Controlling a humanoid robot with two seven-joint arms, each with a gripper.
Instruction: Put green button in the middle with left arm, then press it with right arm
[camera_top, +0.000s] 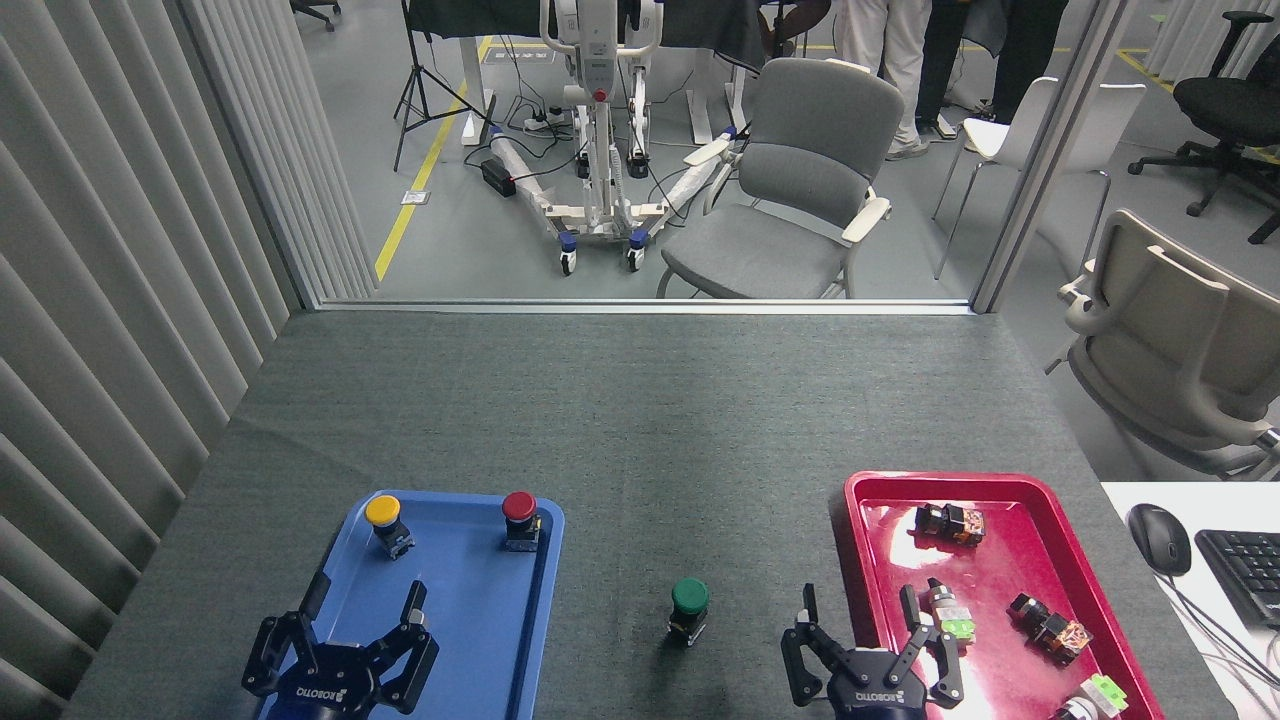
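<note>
The green button (689, 606) stands upright on the dark grey cloth (640, 430) of the middle, between the two trays, with nothing touching it. My right gripper (858, 609) is open at the bottom edge, to the right of the button and over the left rim of the red tray (870, 490). My left gripper (362, 600) is open over the near part of the blue tray (470, 610), empty, well left of the button.
A yellow button (384, 523) and a red button (519, 518) stand at the far end of the blue tray. Several small switches (950, 522) lie in the red tray. A mouse (1159, 538) and keyboard (1245, 570) sit on a white desk at right.
</note>
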